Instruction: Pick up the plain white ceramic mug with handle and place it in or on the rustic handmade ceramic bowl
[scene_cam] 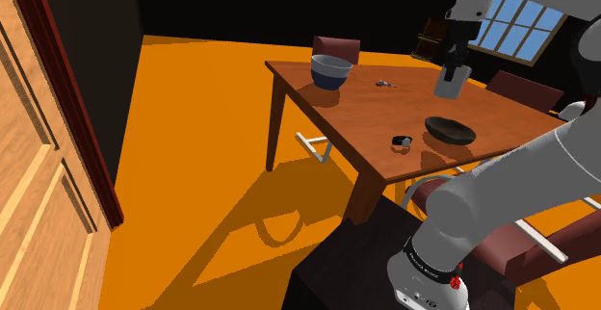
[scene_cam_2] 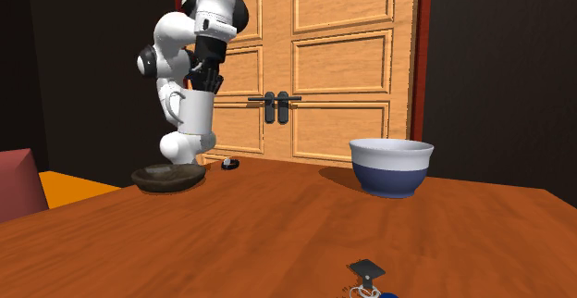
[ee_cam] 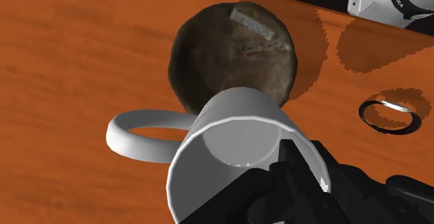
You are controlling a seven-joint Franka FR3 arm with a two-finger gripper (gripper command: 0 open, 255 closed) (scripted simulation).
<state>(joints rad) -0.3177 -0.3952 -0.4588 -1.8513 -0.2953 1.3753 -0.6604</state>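
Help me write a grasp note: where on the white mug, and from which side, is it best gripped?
Take the mug by its rim wall from above, on the side away from the handle. It is upright, mouth open to the hand, so one finger fits inside and one outside the wall, while the handle juts sideways. The hand grips it so, above the dark bowl.

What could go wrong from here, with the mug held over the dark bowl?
1. The gripper clamps the mug by one side of its rim only, so the mug could swing or slip during the descent.
2. The bowl looks shallow. A tall mug released off-centre may tip over the low rim.
3. The bowl sits fairly near the table edge, so a toppled mug could roll off.
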